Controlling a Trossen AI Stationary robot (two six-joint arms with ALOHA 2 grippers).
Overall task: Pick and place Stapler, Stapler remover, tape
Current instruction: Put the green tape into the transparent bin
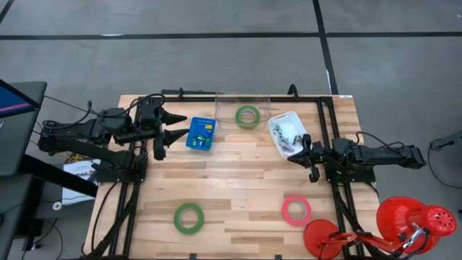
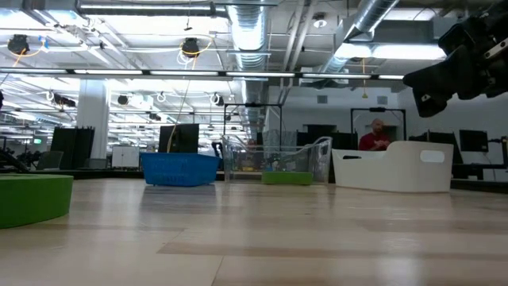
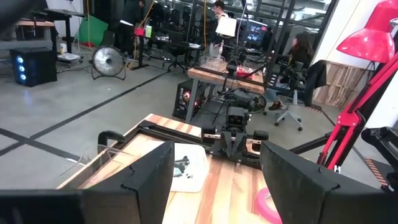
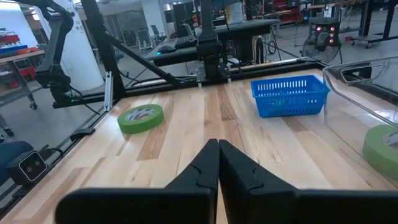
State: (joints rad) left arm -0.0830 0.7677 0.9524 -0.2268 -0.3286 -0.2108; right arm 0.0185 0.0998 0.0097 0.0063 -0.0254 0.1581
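Three tape rolls show: a green tape roll (image 1: 188, 217) lies flat near the table's front left, a pinkish-red tape roll (image 1: 296, 210) lies flat at the front right, and a second green tape roll (image 1: 247, 115) lies inside the clear container (image 1: 243, 97) at the back. My left gripper (image 1: 173, 128) hovers level and open above the table, just left of the blue basket (image 1: 201, 134), nothing between its fingers (image 3: 149, 180). My right gripper (image 1: 297, 153) is shut and empty by the white tray (image 1: 285, 130). Which items are the stapler and stapler remover I cannot tell.
The blue basket (image 4: 290, 95) and the white tray (image 3: 186, 168) each hold small items. A red lamp (image 1: 404, 220) is clamped at the table's front right corner. Bare wood lies between the two front rolls. A person sits in the room behind the table (image 2: 373, 137).
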